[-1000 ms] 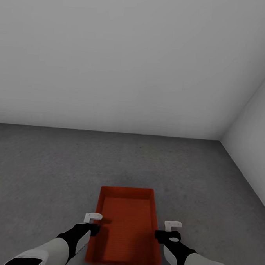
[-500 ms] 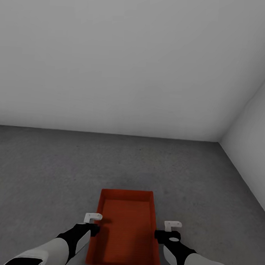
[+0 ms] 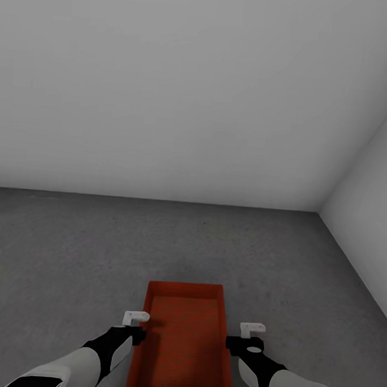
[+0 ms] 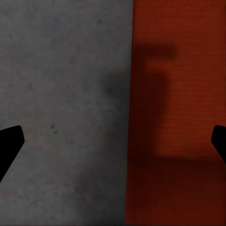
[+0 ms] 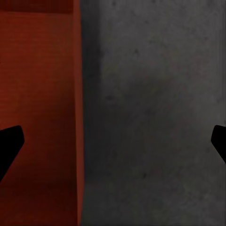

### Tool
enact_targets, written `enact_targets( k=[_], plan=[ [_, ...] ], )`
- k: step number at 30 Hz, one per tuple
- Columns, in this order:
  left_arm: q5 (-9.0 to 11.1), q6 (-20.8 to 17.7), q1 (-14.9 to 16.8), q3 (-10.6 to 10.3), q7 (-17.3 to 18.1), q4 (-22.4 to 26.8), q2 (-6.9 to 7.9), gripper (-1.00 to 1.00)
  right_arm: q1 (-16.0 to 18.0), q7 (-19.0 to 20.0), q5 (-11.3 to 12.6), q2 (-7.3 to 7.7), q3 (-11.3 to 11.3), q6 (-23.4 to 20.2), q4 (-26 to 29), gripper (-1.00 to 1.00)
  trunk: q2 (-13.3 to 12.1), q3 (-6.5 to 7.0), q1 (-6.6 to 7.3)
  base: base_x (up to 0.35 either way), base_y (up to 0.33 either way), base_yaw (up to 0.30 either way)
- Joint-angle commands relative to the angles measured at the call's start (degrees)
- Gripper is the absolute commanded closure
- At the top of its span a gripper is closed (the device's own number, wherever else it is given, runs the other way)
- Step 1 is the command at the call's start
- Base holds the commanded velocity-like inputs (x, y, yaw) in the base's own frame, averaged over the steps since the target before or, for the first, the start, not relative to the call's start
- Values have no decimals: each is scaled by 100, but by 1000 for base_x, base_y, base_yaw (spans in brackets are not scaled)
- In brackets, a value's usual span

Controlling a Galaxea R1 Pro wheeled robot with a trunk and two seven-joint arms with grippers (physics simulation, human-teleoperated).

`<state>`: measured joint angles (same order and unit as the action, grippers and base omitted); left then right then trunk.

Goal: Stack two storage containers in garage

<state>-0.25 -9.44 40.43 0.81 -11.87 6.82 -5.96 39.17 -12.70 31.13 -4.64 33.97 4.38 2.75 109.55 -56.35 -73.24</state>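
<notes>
Container (image 3: 182, 339) flat on bare grey floor (image 3: 70, 249), both released pincers, left (image 3: 135, 327) and right (image 3: 247, 337), straddling its long walls.

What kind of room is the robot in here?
Probably a garage or a bare storage room: the floor is rough dark grey concrete, the walls are plain white, and one orange-red storage container sits on the ground.

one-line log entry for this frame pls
room: garage, white walls | container: on concrete floor, between arms | left hand: open, straddling its wall | right hand: open, straddling its wall
</notes>
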Motion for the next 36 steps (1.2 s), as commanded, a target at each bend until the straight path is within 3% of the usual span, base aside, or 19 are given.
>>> enact_targets(
  k=[1,26,36],
  plan=[
    [-2,-33,-2,7,-18,12,-2,-100,3,-18,60,-1,48,19,-3,-100,-40,24,23,0,0,0],
    [-1,-11,0,7,-18,12,-2,-100,3,-22,60,-1,48,19,-3,-100,-1043,699,572,0,0,0],
    [-9,26,-2,0,-18,12,-6,-100,3,-22,60,-1,48,19,-3,-100,-1043,788,572,0,0,0]
  ],
)
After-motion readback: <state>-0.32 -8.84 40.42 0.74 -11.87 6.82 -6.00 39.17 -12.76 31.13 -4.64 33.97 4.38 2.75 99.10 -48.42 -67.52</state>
